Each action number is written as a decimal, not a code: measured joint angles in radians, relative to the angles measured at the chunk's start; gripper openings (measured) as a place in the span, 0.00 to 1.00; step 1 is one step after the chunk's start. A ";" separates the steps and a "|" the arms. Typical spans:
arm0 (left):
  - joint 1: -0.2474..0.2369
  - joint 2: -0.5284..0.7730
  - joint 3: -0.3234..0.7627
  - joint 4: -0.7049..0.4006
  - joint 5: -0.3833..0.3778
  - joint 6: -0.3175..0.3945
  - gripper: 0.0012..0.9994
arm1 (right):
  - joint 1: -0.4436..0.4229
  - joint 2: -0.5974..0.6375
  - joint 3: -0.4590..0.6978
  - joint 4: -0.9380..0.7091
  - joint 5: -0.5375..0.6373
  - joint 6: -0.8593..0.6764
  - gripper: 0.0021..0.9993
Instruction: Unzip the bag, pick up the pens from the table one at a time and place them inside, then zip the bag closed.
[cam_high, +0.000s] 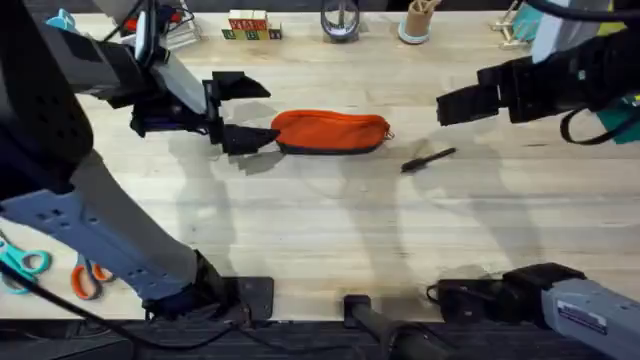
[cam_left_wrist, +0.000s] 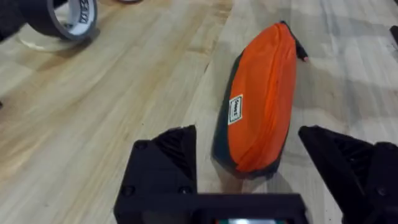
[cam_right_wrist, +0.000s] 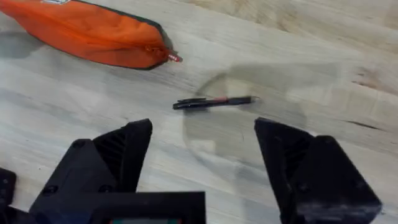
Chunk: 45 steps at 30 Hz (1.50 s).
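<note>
Your soft orange fabric pouch (cam_high: 331, 131), oblong with a dark navy base strip, lies on its side near the middle of the pale wood-grain table (cam_high: 300, 230), its zipper closed. A small red zipper pull (cam_right_wrist: 175, 58) sticks out from the end facing your right arm. Your left gripper (cam_high: 240, 112) sits at the pouch's other end with its black fingers spread wide, one fingertip close beside the fabric; from the left wrist camera, the pouch (cam_left_wrist: 261, 102) stretches away between the two fingers (cam_left_wrist: 171, 155). Your right gripper (cam_right_wrist: 202, 146) hangs open and empty above the table, well apart from the pouch. A slim black stick pen (cam_high: 428, 159) lies on the wood just beside the pouch's right end, not touching it. Orange-handled scissors (cam_high: 88, 279) and teal-handled scissors (cam_high: 22, 265) rest at your near left edge.
</note>
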 joint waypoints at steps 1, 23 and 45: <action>-0.002 0.008 0.000 0.000 0.001 0.000 0.99 | 0.000 0.000 0.000 0.000 0.000 0.000 1.00; -0.061 0.027 0.000 -0.004 0.030 0.003 0.99 | 0.000 0.000 0.000 0.000 0.000 0.000 1.00; -0.063 0.027 0.000 -0.009 0.032 0.005 0.04 | 0.000 0.000 0.000 -0.001 0.000 0.000 1.00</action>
